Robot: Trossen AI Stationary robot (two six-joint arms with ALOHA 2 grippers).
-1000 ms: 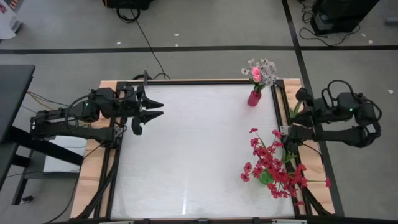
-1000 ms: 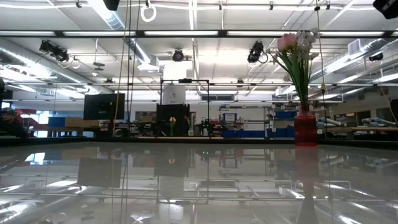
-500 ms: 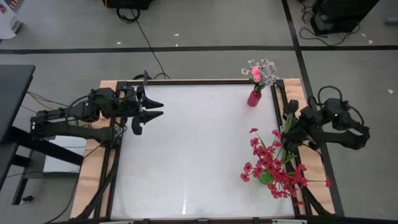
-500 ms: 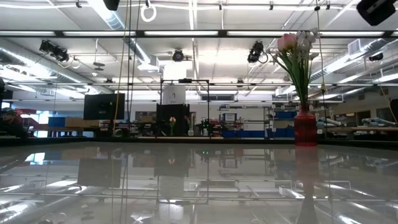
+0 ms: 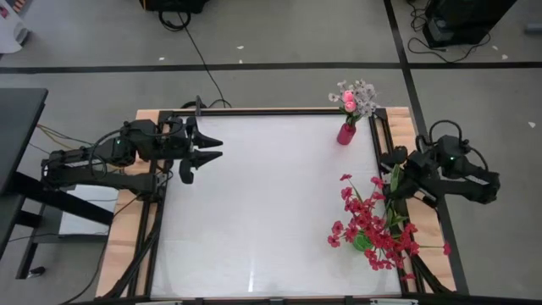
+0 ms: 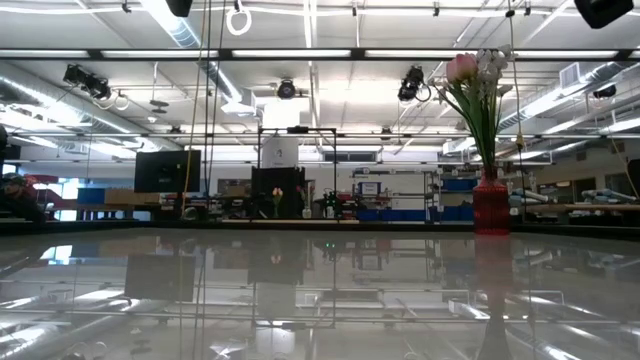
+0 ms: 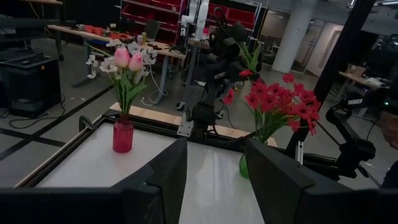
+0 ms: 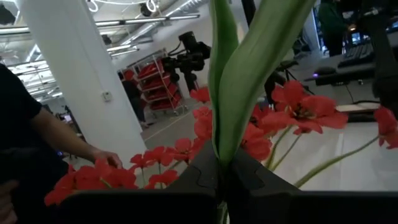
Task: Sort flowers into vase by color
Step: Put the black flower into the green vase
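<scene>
1. At four o'clock on the table (image 5: pixel 254 212), the right pincer (image 5: pixel 395 180) clamps a green-leafed stem (image 8: pixel 242 74) above the red flowers (image 5: pixel 373 227), apparently sorting by color.
2. At one o'clock, the red vase (image 5: pixel 345 133) holds pink and white flowers (image 5: pixel 354 98).
3. At nine o'clock, the left pincer (image 5: pixel 210 149) waits, parted and empty.

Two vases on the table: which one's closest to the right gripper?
The green vase holding the red flowers; the right gripper is shut on a stem right above that bunch. The red vase stands farther off at the far edge.

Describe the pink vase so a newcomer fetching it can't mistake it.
On the white table, look to the far corner on the right arm's side. The pink vase stands there alone, holding two pink tulips and white sprays. The green vase nearer the front is crowded with red flowers.
</scene>
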